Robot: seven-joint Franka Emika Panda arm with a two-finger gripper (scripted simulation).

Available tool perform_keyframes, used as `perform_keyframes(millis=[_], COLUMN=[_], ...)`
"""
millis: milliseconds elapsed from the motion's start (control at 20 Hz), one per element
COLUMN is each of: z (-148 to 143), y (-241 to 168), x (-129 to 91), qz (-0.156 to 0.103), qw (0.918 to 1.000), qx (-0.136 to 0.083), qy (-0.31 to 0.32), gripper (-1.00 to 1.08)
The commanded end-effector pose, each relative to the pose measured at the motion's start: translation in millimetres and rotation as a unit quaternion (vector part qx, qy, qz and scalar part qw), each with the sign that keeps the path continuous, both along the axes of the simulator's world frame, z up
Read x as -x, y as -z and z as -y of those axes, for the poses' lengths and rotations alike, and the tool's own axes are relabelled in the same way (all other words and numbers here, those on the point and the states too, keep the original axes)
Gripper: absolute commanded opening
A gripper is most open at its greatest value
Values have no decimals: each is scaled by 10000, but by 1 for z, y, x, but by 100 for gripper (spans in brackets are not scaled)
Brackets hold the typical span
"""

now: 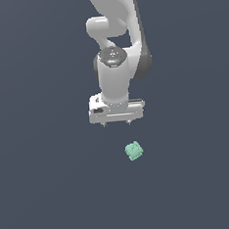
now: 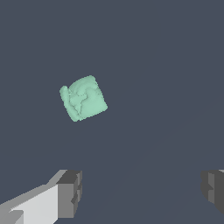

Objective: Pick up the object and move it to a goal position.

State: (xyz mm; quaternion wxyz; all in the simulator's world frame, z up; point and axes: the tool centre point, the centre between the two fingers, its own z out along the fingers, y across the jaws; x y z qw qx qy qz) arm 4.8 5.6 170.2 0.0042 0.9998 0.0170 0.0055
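Plain dark slate-grey counter (image 1: 44,191), w/ small mint-green lumpy block (image 1: 134,151) lying tilted. White claw (image 1: 116,123) nearby, apart from block, fingers (image 2: 70,192) spread wide, gripping nothing.

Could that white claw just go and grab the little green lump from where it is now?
Probably yes. The gripper is open and empty, its fingers spread wider than the mint-green block. Nothing lies between them. The block is not yet between the fingers, so the arm must first shift over it.

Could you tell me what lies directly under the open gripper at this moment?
Only bare dark surface shows between the fingers of the gripper. The mint-green block lies off to one side, not beneath it. Nothing there is covered.
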Motion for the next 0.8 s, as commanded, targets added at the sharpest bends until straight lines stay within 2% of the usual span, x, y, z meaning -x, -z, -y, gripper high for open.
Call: perform_keyframes(millis=[0, 750], z=[0, 2], y=[0, 9], x=[0, -1], qz=[0, -17], qw=[10000, 10000], qx=[0, 62], qy=[0, 9], gripper=[100, 100])
